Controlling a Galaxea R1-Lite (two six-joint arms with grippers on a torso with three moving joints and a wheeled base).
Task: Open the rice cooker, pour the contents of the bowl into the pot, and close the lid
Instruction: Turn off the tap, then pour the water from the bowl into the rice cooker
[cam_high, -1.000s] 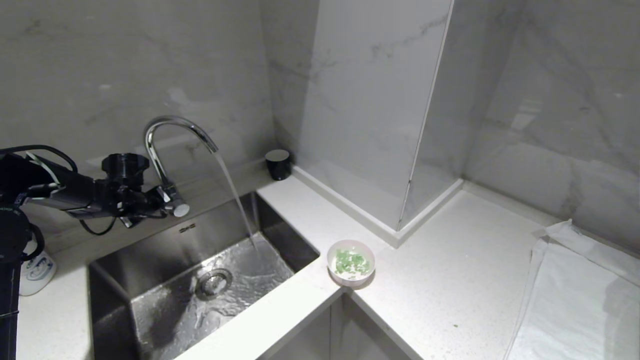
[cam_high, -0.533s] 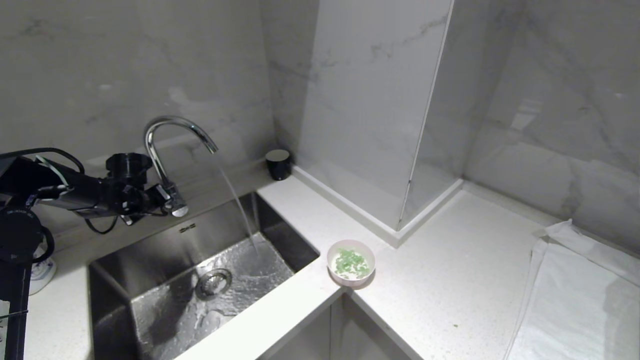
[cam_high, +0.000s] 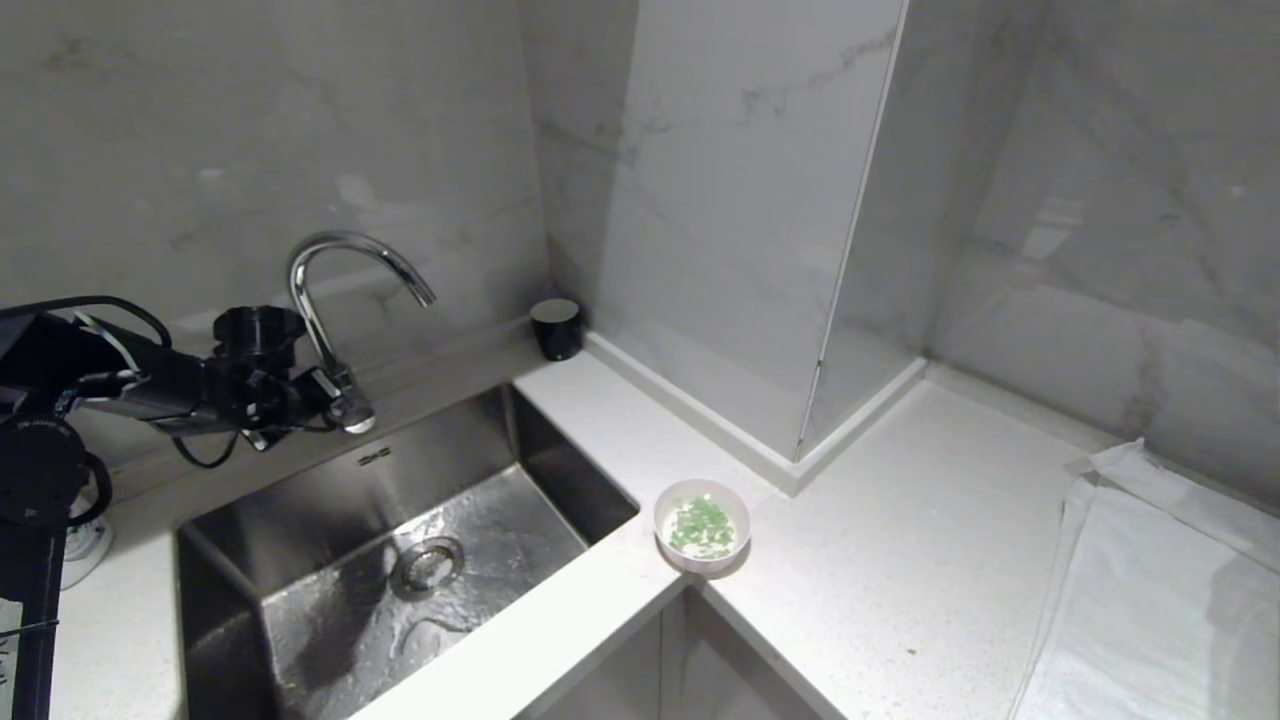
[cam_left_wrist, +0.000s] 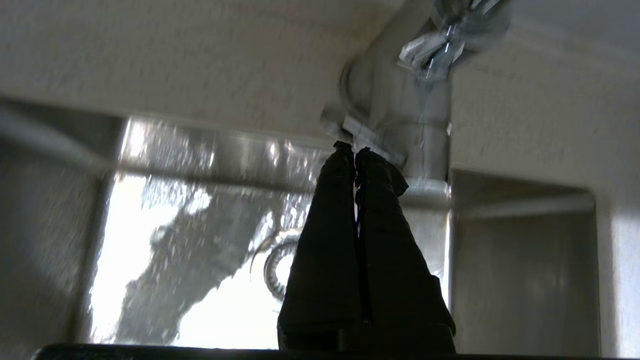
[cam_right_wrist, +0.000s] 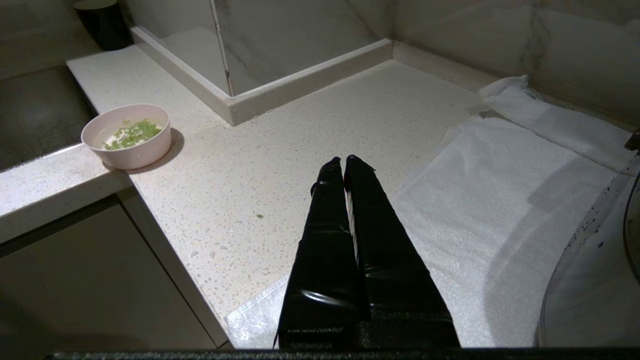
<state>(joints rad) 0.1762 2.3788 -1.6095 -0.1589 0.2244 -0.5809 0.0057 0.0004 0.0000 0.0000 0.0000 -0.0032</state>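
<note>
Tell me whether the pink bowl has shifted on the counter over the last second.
No. The pink bowl sits in the same spot by the sink's right corner, at the counter edge, as in the earlier head views.

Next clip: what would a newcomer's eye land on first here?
The left gripper, fingers shut, is at the lever at the base of the tap behind the wet steel sink, and no water runs. On the counter corner right of the sink stands the pink bowl with green bits. A white towel lies at far right; only the edge of the rice cooker shows.
</note>
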